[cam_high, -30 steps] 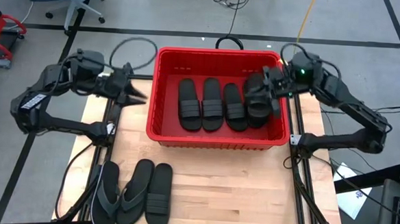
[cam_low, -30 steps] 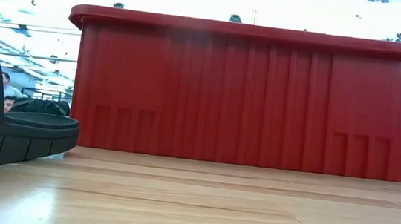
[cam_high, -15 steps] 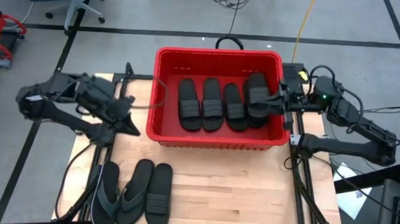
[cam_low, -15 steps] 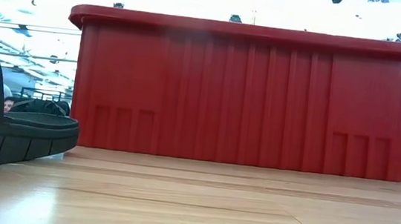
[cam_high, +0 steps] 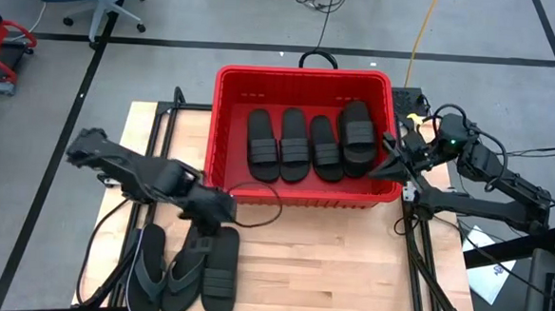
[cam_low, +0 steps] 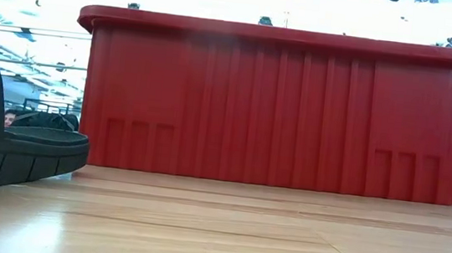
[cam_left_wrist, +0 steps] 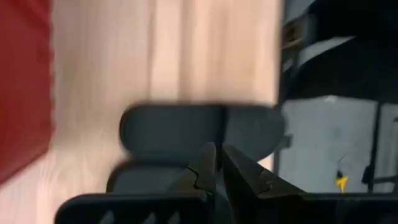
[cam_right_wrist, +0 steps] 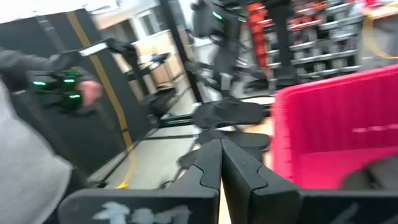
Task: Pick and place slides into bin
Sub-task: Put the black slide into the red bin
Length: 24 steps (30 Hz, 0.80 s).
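The red bin [cam_high: 221, 183] stands at the table's far middle; it fills the low view [cam_low: 274, 106]. Four black slides lie side by side in it [cam_high: 263, 143], [cam_high: 295, 143], [cam_high: 326, 147], [cam_high: 358, 136]. Three more lie at the near left: a greyer flip-flop [cam_high: 148, 271], a thong flip-flop [cam_high: 184, 263] and a band slide [cam_high: 220, 274]. My left gripper [cam_high: 215, 221] hovers shut over their far ends [cam_left_wrist: 199, 127]. My right gripper [cam_high: 384, 159] is shut and empty at the bin's right wall [cam_right_wrist: 336, 124].
Black frame rails run along both sides of the table [cam_high: 412, 229]. Bare wood lies between the bin and the near edge [cam_high: 329, 263]. One slide shows at the left of the low view [cam_low: 5, 145]. A black cable loop lies behind the bin [cam_high: 318, 57].
My left gripper has swung from beside the bin's left wall toward the near edge and right, down over the three slides. My right gripper has drawn back out of the bin toward the table's right edge. The fourth slide now lies flat in the bin.
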Available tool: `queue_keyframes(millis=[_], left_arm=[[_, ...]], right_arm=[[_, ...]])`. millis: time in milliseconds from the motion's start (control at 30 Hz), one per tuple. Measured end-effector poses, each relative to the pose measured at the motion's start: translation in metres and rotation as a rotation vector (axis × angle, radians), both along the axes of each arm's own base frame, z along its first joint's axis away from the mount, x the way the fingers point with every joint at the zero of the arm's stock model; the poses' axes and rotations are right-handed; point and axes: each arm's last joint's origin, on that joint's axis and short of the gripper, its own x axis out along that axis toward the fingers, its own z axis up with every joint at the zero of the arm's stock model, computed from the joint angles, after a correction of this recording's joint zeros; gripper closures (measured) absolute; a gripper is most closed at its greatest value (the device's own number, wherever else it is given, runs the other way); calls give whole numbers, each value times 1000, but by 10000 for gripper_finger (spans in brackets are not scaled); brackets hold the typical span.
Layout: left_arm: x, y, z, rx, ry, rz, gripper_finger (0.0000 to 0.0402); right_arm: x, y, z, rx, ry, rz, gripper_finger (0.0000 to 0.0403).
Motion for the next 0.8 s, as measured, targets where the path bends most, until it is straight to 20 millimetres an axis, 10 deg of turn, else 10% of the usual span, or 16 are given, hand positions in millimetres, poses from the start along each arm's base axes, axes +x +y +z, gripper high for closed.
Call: queue_keyframes(millis=[400, 800], left_arm=[[13, -15, -62, -303, -13, 55, 360], [-9, -26, -125, -405, 129, -31, 141]], right_arm=[[-1, 2, 1, 70, 23, 72, 403], [0, 0, 7, 154, 8, 9, 403]])
